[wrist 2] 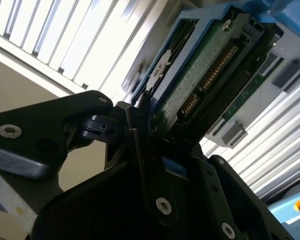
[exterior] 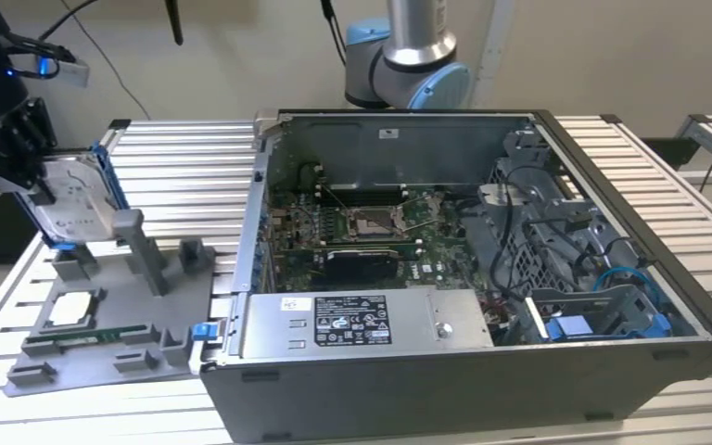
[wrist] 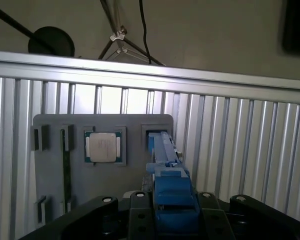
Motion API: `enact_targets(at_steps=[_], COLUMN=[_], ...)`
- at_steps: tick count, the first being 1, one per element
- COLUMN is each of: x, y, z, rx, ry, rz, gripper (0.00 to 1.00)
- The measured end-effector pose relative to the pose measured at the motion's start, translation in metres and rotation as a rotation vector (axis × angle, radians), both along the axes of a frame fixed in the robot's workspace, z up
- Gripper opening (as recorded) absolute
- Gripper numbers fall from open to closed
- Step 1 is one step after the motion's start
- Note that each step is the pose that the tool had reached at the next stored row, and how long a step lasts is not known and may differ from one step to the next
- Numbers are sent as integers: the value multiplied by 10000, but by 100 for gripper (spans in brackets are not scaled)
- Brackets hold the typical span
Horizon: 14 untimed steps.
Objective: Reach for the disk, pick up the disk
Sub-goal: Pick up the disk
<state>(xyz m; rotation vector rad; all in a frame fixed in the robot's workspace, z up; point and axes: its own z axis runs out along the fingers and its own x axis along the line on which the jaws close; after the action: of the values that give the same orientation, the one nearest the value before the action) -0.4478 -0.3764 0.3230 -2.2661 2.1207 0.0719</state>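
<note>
Gripper (exterior: pixel 37 185) clenched on disk (exterior: pixel 74 199). Fingers (wrist 2: pixel 145 160) press opposite broad faces at one end.
Disk upright on edge, at 9 o'clock from computer case (exterior: pixel 455 389) in exterior view, over gray fixture tray (exterior: pixel 108 362).
Upright stance likely leaves both faces reachable for pinch.
Seated or lifted: cannot tell.

At the exterior view's left we see the gripper (exterior: pixel 37 185) clasping the disk (exterior: pixel 74 209) upright in its blue frame, over one end of the grey tray (exterior: pixel 121 357) where a small square chip (exterior: pixel 69 308) lies, with the open computer case (exterior: pixel 480 389) beside it on the slatted table (exterior: pixel 183 148).
</note>
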Motion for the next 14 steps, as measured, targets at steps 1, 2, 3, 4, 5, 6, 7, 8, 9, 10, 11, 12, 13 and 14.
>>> enact_targets(at_steps=[1, 2, 3, 4, 5, 6, 7, 8, 9, 10, 11, 12, 13, 14], x=[-1, 0, -1, -1, -1, -1, -1, -2, -2, -2, -2, -2, -2, -2], y=[0, 0, 0, 0, 0, 0, 0, 0, 0, 0, 0, 0, 0, 0], z=[32, 65, 99, 128, 158, 190, 220, 252, 283, 317, 348, 377, 403, 432], rx=[-1, 0, 0, 0, 0, 0, 0, 0, -1, 0, 1, 0, -1, -1], ry=[1, 0, 0, 0, 1, 0, 0, 0, 2, -1, -1, 0, 1, 1], rz=[0, 0, 0, 0, 0, 0, 0, 0, 0, 0, 0, 0, 0, 0], gripper=[0, 0, 0, 0, 0, 0, 0, 0, 0, 0, 0, 0, 0, 0])
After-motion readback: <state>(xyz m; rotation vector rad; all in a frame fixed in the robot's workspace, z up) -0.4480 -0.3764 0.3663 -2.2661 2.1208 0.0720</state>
